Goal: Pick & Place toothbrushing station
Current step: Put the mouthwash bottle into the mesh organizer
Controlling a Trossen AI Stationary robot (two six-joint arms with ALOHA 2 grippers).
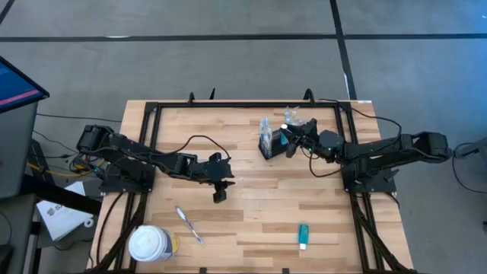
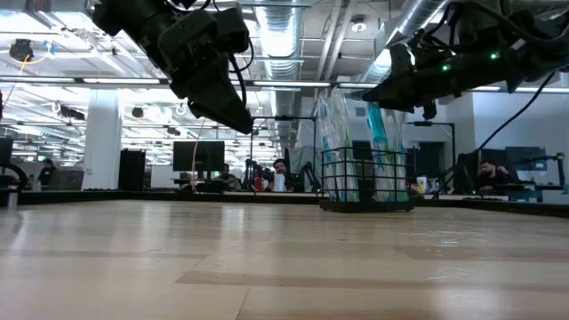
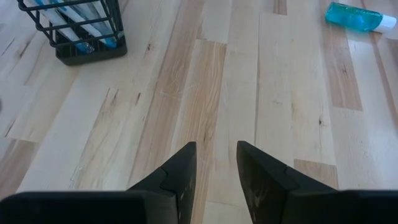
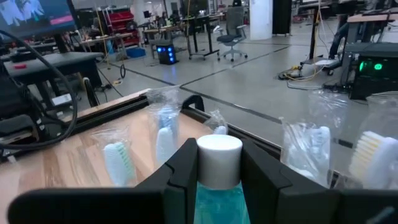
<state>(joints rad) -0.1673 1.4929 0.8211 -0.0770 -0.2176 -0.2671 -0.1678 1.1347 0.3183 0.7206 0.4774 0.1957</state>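
Observation:
The black wire-mesh caddy [image 1: 266, 144] [image 2: 366, 178] stands on its base at the table's far middle, with wrapped toothbrushes [image 2: 333, 133] [image 4: 165, 140] upright in it. My right gripper [image 1: 288, 141] [image 4: 219, 150] is at the caddy's right side, above its rim, shut on a teal tube [image 2: 376, 124]. My left gripper [image 1: 221, 195] [image 3: 216, 149] hangs open over bare wood at the table's left middle, nothing between its fingers. A second teal tube [image 1: 303, 236] [image 3: 356, 16] and a loose toothbrush [image 1: 189, 225] lie flat near the table's front. My right gripper pinches the teal tube between its two fingers by the white cap [image 4: 219, 160]. The fingers come in level from the table's right. The tube stands cap up and hangs below the fingers, its lower end near the caddy's rim [image 2: 377, 148].
A round white-lidded tub [image 1: 151, 243] stands at the table's near left corner. A black frame rail [image 1: 228, 105] runs along the table's far and side edges. Bare wood lies between the two arms and in front of the caddy.

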